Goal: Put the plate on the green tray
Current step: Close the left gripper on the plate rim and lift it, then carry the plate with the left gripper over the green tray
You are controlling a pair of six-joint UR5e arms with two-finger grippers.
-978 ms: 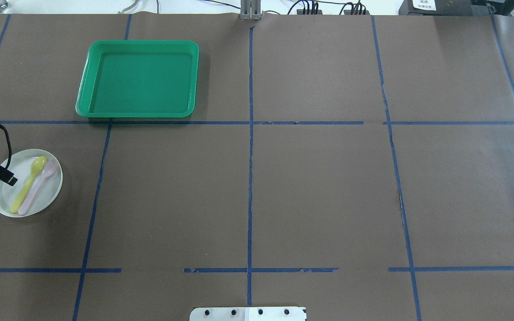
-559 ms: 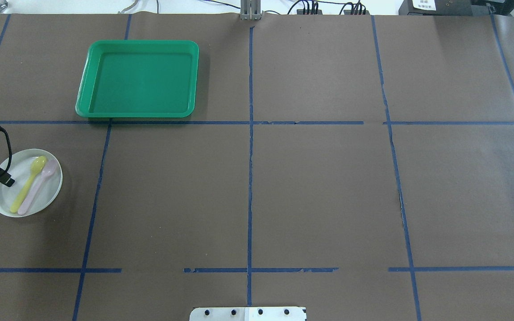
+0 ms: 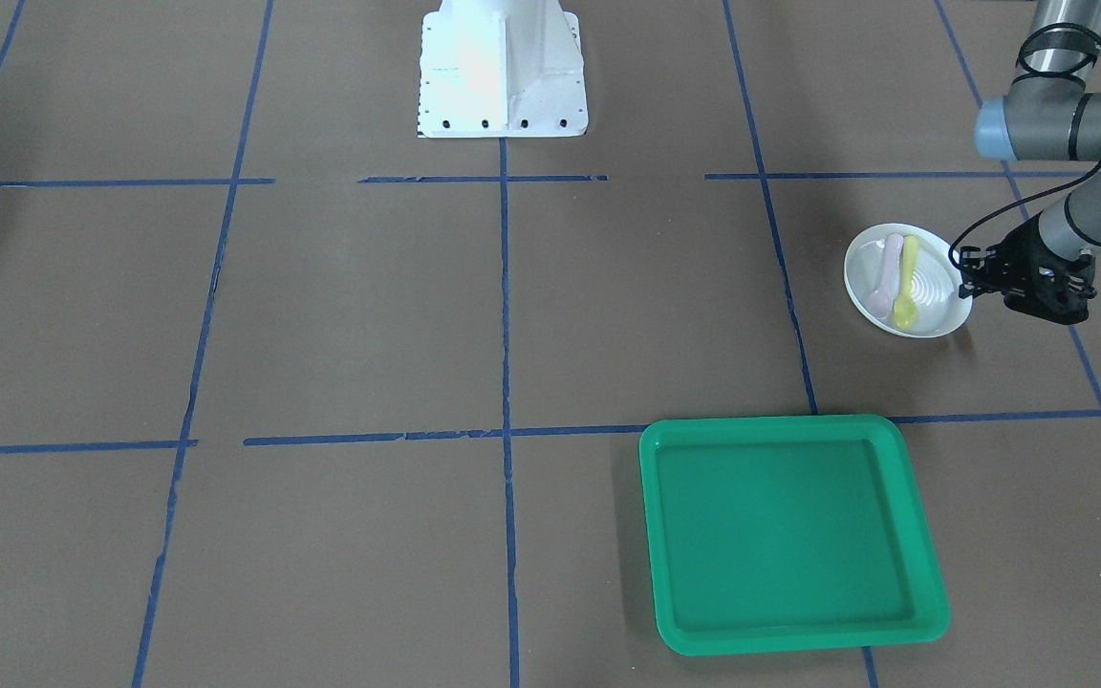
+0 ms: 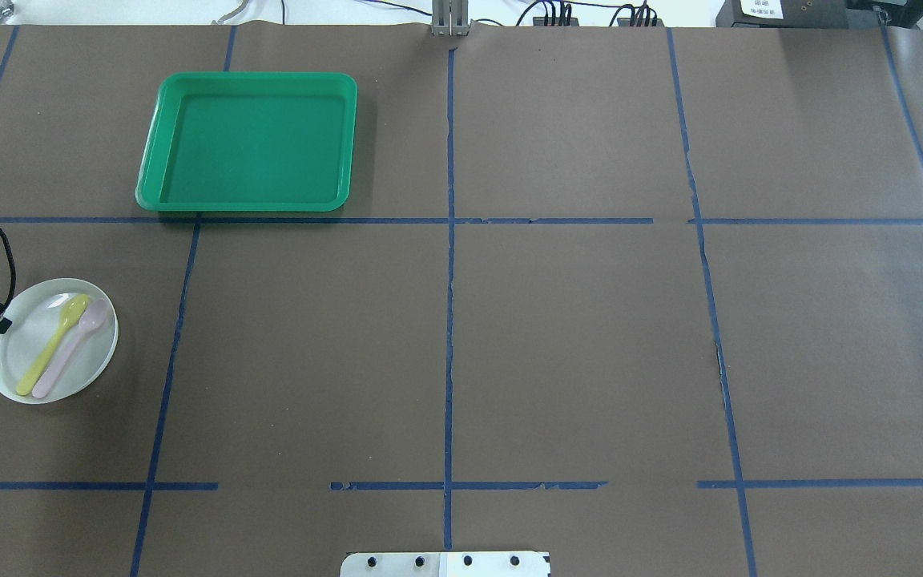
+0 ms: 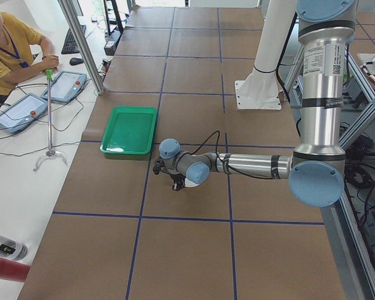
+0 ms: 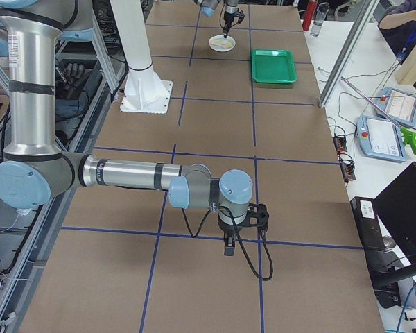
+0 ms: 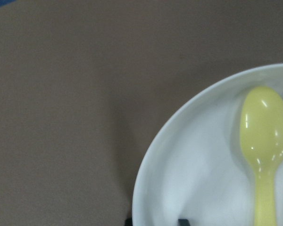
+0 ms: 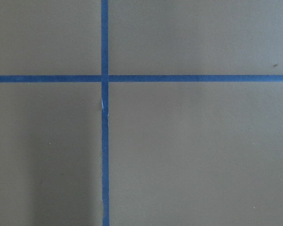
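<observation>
Across the brown table (image 4: 558, 353), taped into blue squares, the green tray (image 4: 253, 144) lies on the far left, well apart from the plate (image 4: 89, 361), which sits nearer the robot at the table's left edge. The left gripper (image 4: 0, 324) stands at the plate's outer rim with one fingertip inside and one outside; whether it already pinches the rim I cannot tell. The right gripper (image 6: 227, 248) hangs over the table far off, and its state cannot be told. A yellow spoon (image 4: 49, 349) and a pink spoon (image 4: 67, 354) lie side by side in the plate. Grasping looks to be the step in hand. Next would come a level lift and a carry to the tray, lest the spoons slide.
</observation>
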